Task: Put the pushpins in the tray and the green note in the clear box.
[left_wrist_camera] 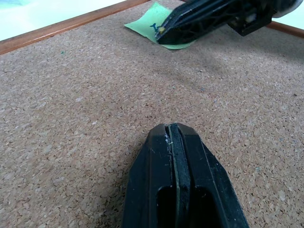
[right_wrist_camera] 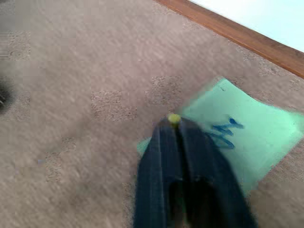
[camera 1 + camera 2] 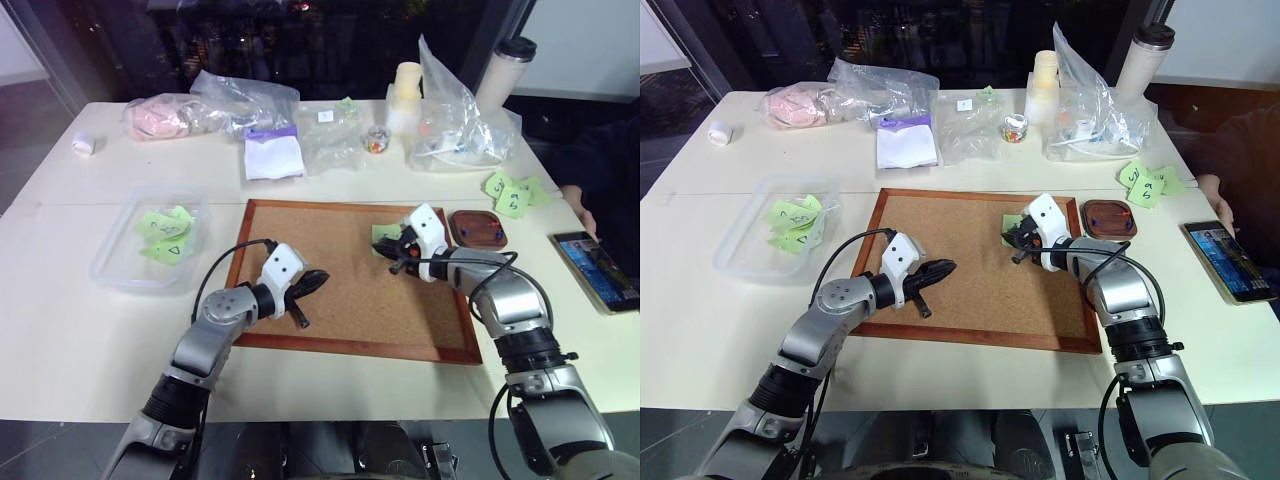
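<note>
So we had right gripper (image 2: 174, 121) pinched on yellow pin (image 2: 174, 118) over green note (image 2: 247, 142) on cork board (image 3: 340, 320); left gripper (image 1: 172, 137) shut, empty. Tray (image 3: 477, 228) beside board held pins; note not yet in clear box (image 3: 120, 270).

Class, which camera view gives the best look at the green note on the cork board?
The right wrist view: the green note is large there, its blue handwriting visible. The left wrist view shows it partly hidden under the right gripper. The head views show a small patch.

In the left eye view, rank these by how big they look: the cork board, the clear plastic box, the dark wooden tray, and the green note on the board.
1. Wooden-framed cork board
2. Clear plastic box
3. Dark reddish-brown wooden tray
4. Light-green square note, partly hidden by the right gripper
</note>
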Controlling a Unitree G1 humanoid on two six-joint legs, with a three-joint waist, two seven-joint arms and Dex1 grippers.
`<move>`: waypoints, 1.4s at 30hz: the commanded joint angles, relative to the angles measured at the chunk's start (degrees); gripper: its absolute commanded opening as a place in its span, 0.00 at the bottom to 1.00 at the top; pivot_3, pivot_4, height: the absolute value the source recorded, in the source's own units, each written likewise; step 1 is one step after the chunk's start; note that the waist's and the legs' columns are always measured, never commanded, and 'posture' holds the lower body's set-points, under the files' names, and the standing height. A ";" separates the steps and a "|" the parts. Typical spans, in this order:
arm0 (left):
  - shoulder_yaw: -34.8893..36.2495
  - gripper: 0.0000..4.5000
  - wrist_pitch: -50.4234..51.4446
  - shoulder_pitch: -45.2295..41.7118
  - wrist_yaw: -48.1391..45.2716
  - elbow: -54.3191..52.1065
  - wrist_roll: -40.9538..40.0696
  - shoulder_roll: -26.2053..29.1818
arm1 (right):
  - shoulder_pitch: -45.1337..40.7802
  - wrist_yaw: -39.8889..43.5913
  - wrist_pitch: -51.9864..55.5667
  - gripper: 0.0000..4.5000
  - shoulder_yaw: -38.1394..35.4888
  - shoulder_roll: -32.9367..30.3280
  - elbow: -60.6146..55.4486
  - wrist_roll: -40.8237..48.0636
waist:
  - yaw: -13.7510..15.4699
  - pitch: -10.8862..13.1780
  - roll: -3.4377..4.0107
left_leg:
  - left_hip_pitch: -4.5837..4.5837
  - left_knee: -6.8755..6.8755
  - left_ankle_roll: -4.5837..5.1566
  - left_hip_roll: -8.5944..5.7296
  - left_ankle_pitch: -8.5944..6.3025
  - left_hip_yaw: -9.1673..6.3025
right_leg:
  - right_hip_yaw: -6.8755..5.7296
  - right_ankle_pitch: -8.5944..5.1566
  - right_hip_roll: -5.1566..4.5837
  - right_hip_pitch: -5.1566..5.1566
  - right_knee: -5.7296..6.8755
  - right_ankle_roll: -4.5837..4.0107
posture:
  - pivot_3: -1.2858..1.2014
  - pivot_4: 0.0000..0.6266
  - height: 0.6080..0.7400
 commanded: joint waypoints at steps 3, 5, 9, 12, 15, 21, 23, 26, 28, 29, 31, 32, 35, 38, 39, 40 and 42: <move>-1.38 0.00 2.18 2.09 0.24 1.75 0.76 -0.02 | -0.63 0.21 0.86 0.01 -1.27 -0.08 -2.76 1.00 | 0.00 0.00 0.00 | 0.00 0.00 0.00 0.00 0.00 0.00 | 0.00 0.00 0.00 0.00 0.00 0.00 | 0.52 0.24 1.00; -1.50 0.00 2.57 2.31 0.43 1.69 0.73 -0.18 | -0.70 0.38 1.39 0.01 -1.62 -0.42 -4.27 1.39 | 0.00 0.00 0.00 | 0.00 -0.01 0.00 0.00 0.00 0.00 | 0.00 0.00 0.00 0.00 0.00 0.00 | 0.52 0.24 1.00; -1.61 0.00 2.49 2.29 0.63 2.50 0.94 -0.39 | -1.26 0.25 3.39 0.01 -2.46 -0.99 -7.13 1.98 | 0.10 0.00 0.00 | 0.00 -0.06 0.00 0.00 0.00 0.00 | 0.00 0.00 -0.01 -0.02 -0.03 0.00 | 0.52 0.24 1.00; -1.82 0.00 2.31 2.21 0.43 3.02 1.18 -0.36 | -1.43 0.66 5.12 0.01 -3.27 -1.82 -10.43 2.77 | 0.14 0.00 0.00 | -0.01 -0.11 0.00 -0.01 0.00 0.01 | 0.00 0.00 -0.03 -0.02 -0.07 0.00 | 0.52 0.24 1.00; -1.82 0.00 1.75 1.96 0.35 3.57 1.31 -0.55 | -0.80 0.86 7.46 0.01 -3.95 -2.99 -14.62 3.85 | 0.15 0.00 0.00 | 0.00 -0.11 0.00 -0.01 0.00 0.00 | 0.00 0.00 -0.03 -0.01 -0.07 0.00 | 0.52 0.24 1.00; 2.23 0.00 3.71 -1.25 2.32 2.72 -3.20 -5.28 | 2.57 2.10 10.44 0.01 -3.76 -6.36 -23.32 5.57 | 0.63 0.00 0.00 | 0.00 -0.10 0.00 -0.06 0.00 -0.04 | -0.04 0.00 -0.10 0.03 -0.07 0.00 | 0.52 0.24 1.00; 4.25 0.00 5.90 -3.22 2.09 1.41 -6.41 -7.30 | 3.78 2.44 11.41 0.01 -3.76 -7.75 -26.38 6.12 | 0.70 0.03 -0.05 | -0.03 -0.09 0.00 -0.12 0.00 -0.06 | -0.05 0.00 -0.16 0.02 -0.07 0.01 | 0.52 0.24 1.00; 7.51 0.15 9.03 -6.68 2.49 0.69 -10.65 -9.78 | 5.41 2.72 13.37 0.00 -3.57 -9.02 -30.81 7.49 | 0.27 0.06 -0.11 | -0.25 -0.05 0.00 -0.14 0.00 -0.12 | -0.07 0.01 -0.14 -0.14 -0.07 0.02 | 0.52 0.24 1.00; 9.85 0.29 11.03 -8.89 3.46 1.33 -13.35 -11.45 | 6.13 2.65 14.12 0.00 -3.30 -9.42 -33.09 8.04 | 0.20 0.06 -0.10 | -0.58 0.12 0.00 -0.14 0.00 -0.24 | -0.13 0.02 -0.06 -0.36 -0.05 0.04 | 0.52 0.24 1.00; 10.96 0.41 11.90 -9.86 4.10 1.85 -14.51 -12.26 | 6.32 2.47 14.35 0.00 -3.18 -9.65 -33.80 8.10 | 0.11 0.07 -0.11 | -0.86 0.28 0.00 -0.12 0.00 -0.39 | -0.25 0.02 0.02 -0.56 -0.02 0.05 | 0.52 0.24 1.00; 14.01 0.65 14.33 -11.74 5.66 3.24 -17.93 -14.22 | 6.32 1.84 14.81 0.00 -2.96 -9.65 -34.57 8.13 | 0.03 0.06 -0.11 | -0.97 0.30 0.00 -0.13 0.01 -0.40 | -0.25 0.03 0.06 -0.70 0.03 0.05 | 0.52 0.24 1.00; 15.55 0.76 15.67 -12.43 6.25 3.73 -19.88 -15.16 | 6.36 1.64 14.86 0.00 -2.90 -9.64 -34.85 8.12 | 0.04 0.06 -0.11 | -0.96 0.31 0.00 -0.13 0.01 -0.43 | -0.25 0.03 0.06 -0.70 0.04 0.05 | 0.52 0.24 1.00; 19.14 0.97 19.46 -14.00 7.86 4.87 -24.79 -17.36 | 6.20 1.11 15.00 0.00 -2.63 -9.60 -35.19 7.98 | 0.14 0.08 -0.13 | -0.96 0.31 0.00 -0.14 0.01 -0.45 | -0.26 0.03 0.06 -0.69 0.04 0.05 | 0.52 0.24 1.00; 22.06 0.97 23.82 -15.67 10.11 6.54 -29.29 -19.39 | 6.01 0.70 15.22 0.00 -2.42 -9.65 -35.65 8.11 | 0.24 0.10 -0.16 | -0.97 0.35 0.00 -0.18 0.01 -0.46 | -0.27 0.03 0.04 -0.68 0.04 0.05 | 0.52 0.24 1.00; 23.07 0.97 25.53 -16.18 11.14 7.24 -31.17 -20.52 | 6.07 0.61 15.20 0.00 -2.23 -9.74 -36.11 8.05 | 0.28 0.10 -0.16 | -0.98 0.35 0.00 -0.20 0.01 -0.48 | -0.28 0.03 0.04 -0.68 0.03 0.05 | 0.52 0.24 1.00; 23.93 0.97 27.01 -16.67 11.94 7.92 -32.75 -21.43 | 6.01 0.46 15.27 0.00 -1.99 -9.69 -36.42 8.02 | 0.32 0.10 -0.17 | -0.98 0.36 0.00 -0.21 0.01 -0.49 | -0.29 0.03 0.04 -0.68 0.03 0.05 | 0.52 0.24 1.00; 25.08 0.97 29.91 -17.47 13.00 8.85 -35.45 -22.83 | 5.89 0.17 15.13 0.00 -1.50 -9.60 -36.94 7.88 | 0.32 0.10 -0.18 | -1.01 0.38 0.00 -0.23 0.01 -0.51 | -0.31 0.03 0.02 -0.67 0.03 0.06 | 0.52 0.24 1.00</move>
